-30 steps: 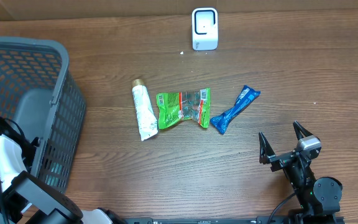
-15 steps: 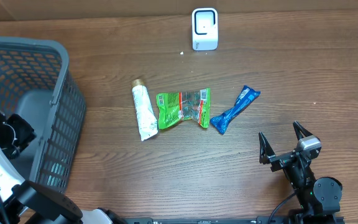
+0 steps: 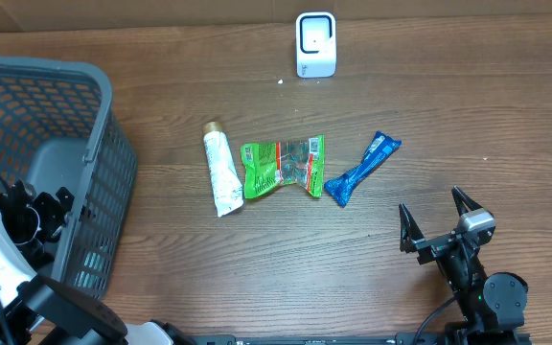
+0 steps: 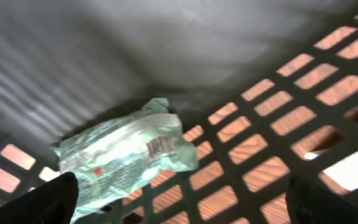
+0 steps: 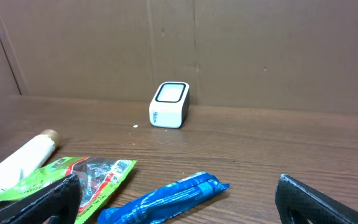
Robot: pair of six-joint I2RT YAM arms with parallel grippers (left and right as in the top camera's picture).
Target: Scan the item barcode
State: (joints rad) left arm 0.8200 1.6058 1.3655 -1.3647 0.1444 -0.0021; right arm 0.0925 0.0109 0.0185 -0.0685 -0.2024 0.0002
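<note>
**Pale packet lies in the basket**

The grey basket (image 3: 113, 172) holds 1 pale green packet (image 4: 126, 158), seen clearly only from the left wrist; the left hand (image 4: 179, 186) hangs over it spread wide, gripping nothing. On the wooden worktop (image 3: 353, 278): tube (image 3: 220, 172), green sachet (image 3: 281, 166), blue wrapper (image 3: 362, 169), white scanner (image 3: 315, 43). Right hand (image 3: 429, 199) gapes empty.

The scanner (image 3: 315, 44) is white with a dark-edged pale face. Below it in the overhead view lie a white tube (image 3: 221, 177) with a gold cap, a bright green packet (image 3: 283, 166) with a clear window and red print, and a blue wrapper (image 3: 363, 169) — all on a brown wood-grain table (image 3: 257, 278). Far left of the scanner, the basket (image 3: 27, 65) is grey lattice — inside, a pale mint pack (image 4: 126, 155) with dark lettering.
</note>
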